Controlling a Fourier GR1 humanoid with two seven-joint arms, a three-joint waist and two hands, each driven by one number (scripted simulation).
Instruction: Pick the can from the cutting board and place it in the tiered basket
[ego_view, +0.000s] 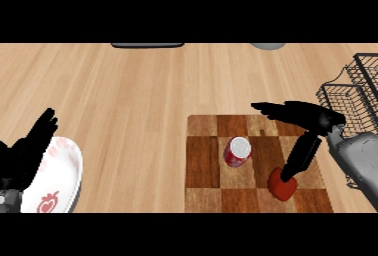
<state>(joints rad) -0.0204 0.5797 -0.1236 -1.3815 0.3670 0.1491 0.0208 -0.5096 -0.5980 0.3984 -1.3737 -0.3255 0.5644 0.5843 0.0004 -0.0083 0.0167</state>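
On the cutting board (203, 175) you have the can (238, 151) ungrasped, right hand (306, 116) open over the board; tiered basket (338, 95) placement pending.

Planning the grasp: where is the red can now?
Head view, right half: the red white-topped can sits on the checkered wooden cutting board, up-left of a round red object.

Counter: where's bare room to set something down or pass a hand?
Free: the wide stretch of counter between the plate and the cutting board; also the board's left strip beside the can. Crowded: the board's right half, under the right hand, with a red object, next to the tiered basket.
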